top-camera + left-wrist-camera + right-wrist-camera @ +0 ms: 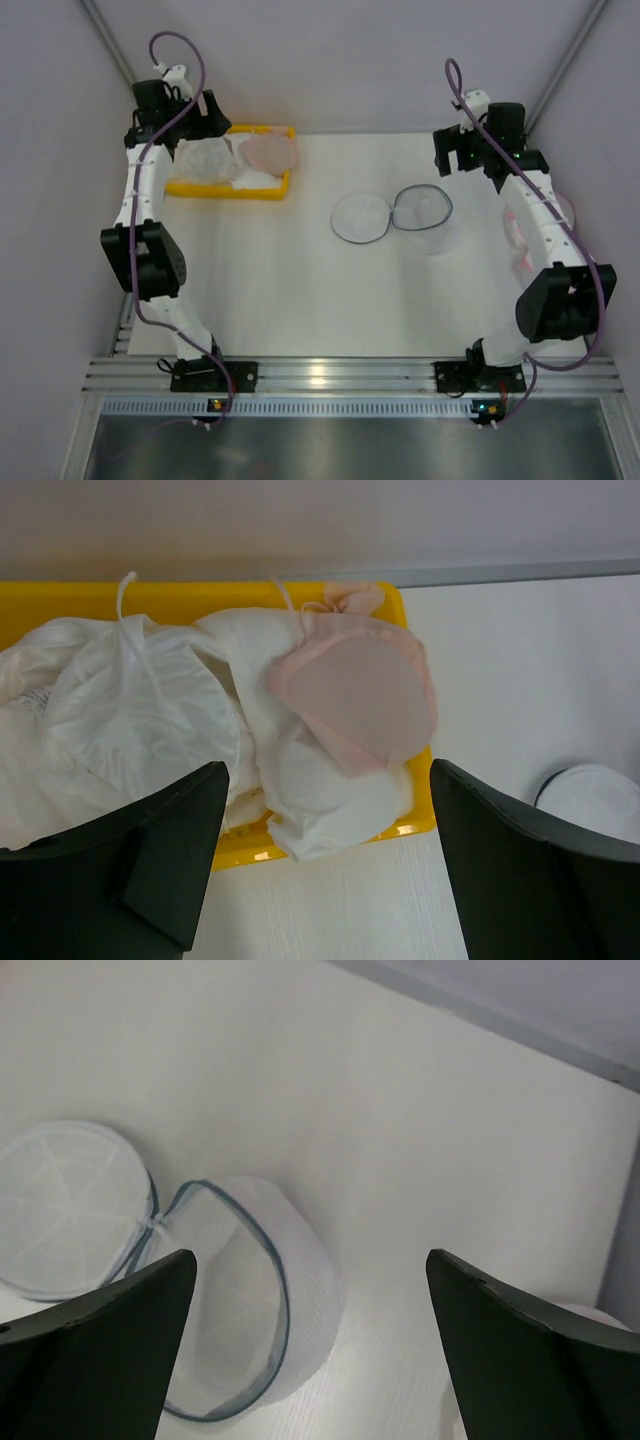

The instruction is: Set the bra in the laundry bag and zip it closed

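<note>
left gripper (pixel 328 780): jaws spread wide, nothing between them; hovers above the yellow tray (pixel 200 595), far-left corner of the table (pixel 300 290)
right gripper (pixel 310 1260): jaws spread wide, nothing held; hangs over the far-right part of the table, just beyond the laundry bag
bra (pixel 355 695): pale pink, in the right end of the tray, one cup facing up, lying on top of the white garments; its strap loops toward the tray's far rim; neither gripper touches it
white garments (pixel 140 710): crumpled heap filling the rest of the tray, one piece spilling over the near rim
laundry bag (pixel 250 1300): mid-table, well apart from the tray; unzipped, mesh body with its mouth open and dark grey zipper rim showing
bag lid (pixel 70 1210): round mesh flap lying flat to the left of the body, joined to it at one point on the rim
pink-rimmed pouches (pixel 520 235): at the right table edge, partly hidden under the right arm
bag contents: cannot tell through the mesh
</note>
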